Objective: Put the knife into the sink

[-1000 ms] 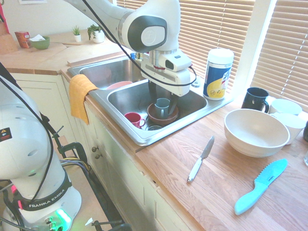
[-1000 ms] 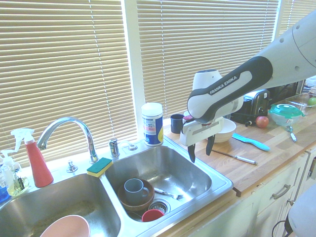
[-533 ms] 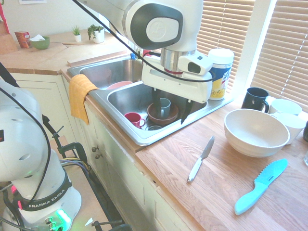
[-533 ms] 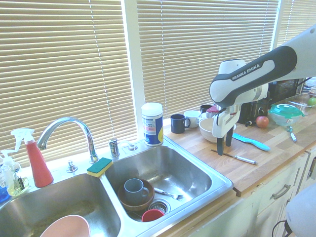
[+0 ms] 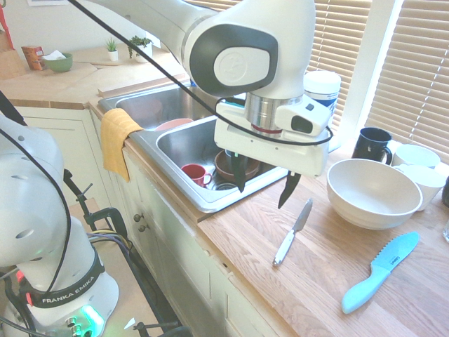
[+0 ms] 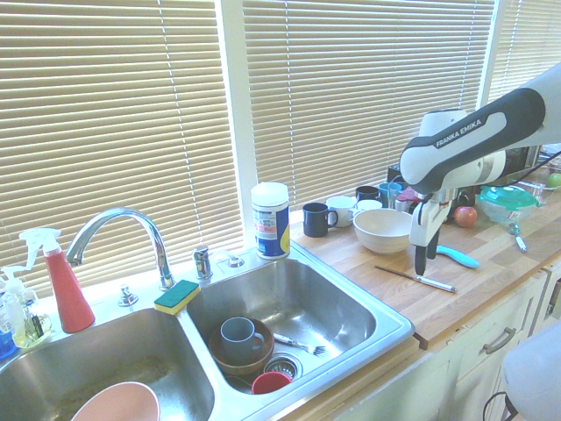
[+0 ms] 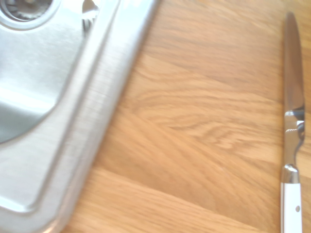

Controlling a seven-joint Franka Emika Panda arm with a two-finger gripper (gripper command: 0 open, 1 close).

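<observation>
1. Fingers hang wide apart and empty, pointing straight down above the counter, over the strip between the sink rim and the knife; in the second exterior view the fingers hang just above the knife's handle end.
2. Sink is set into the counter's left part; its right basin holds a brown bowl with a grey mug standing in it, a red mug and a fork.
3. Pink dish lies in the other basin, and an orange cloth hangs over the sink's front edge.
4. Wipes canister stands at the sink's back corner, by the window.
5. Knife lies flat on the counter, to the right of the sink and well clear of its rim, blade towards the back edge and handle towards the front edge; in the wrist view the knife lies apart from the sink's rim.
6. White bowl sits behind the knife towards the window, near it without touching.
7. Blue knife lies further right, towards the counter's front edge.
</observation>
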